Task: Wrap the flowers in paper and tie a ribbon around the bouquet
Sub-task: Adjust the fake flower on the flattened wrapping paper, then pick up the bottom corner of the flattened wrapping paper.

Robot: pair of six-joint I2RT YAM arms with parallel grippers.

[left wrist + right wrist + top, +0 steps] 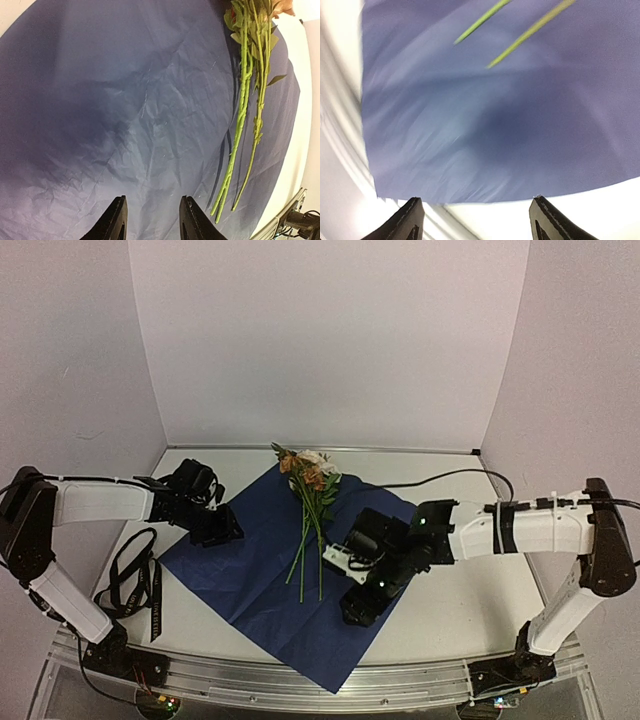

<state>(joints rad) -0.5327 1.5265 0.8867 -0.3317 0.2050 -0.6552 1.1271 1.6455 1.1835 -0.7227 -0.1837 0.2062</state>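
Lying on paper (250, 570) — flowers (310, 515) | ribbon (156, 600) apart (top view only)

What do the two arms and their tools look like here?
The left arm and right arm have white tubular links with black joints and bases, bolted to a metal rail. Thin black cables run along them. The left tool and right tool are black, each with two tapered fingers.

Left arm (100, 502) and right arm (540, 530) have white shells and black joints.
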